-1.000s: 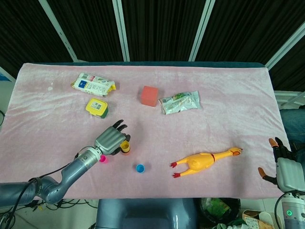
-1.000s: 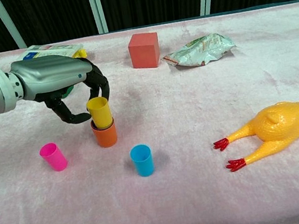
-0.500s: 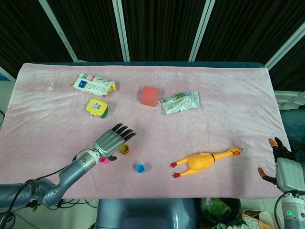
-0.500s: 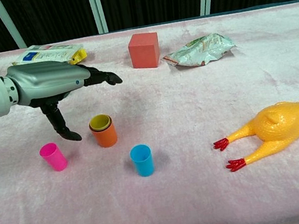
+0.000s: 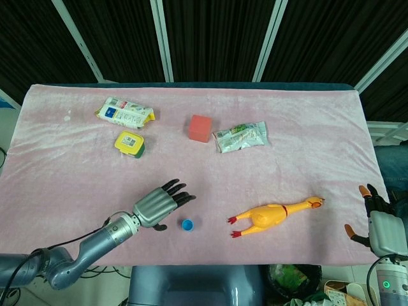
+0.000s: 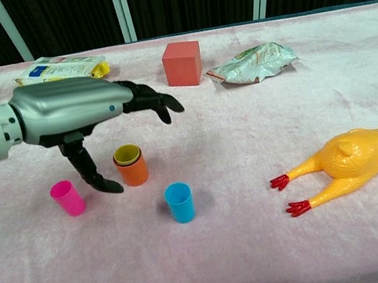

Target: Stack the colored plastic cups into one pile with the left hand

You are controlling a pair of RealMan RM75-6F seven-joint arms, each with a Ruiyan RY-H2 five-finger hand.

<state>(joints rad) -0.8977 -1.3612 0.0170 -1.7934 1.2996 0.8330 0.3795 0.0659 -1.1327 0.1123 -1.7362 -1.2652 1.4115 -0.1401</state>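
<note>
Robot hand [image 6: 90, 114] spread above orange cup [image 6: 133, 169], empty.

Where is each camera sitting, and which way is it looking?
Head view: high up, looking steeply down on the whole pink table; shows the left hand and arm, and the right hand at the edge.
Chest view: low, looking forward across the table; only the left hand shows.
Both share the left hand, blue cup and rubber chicken.
</note>
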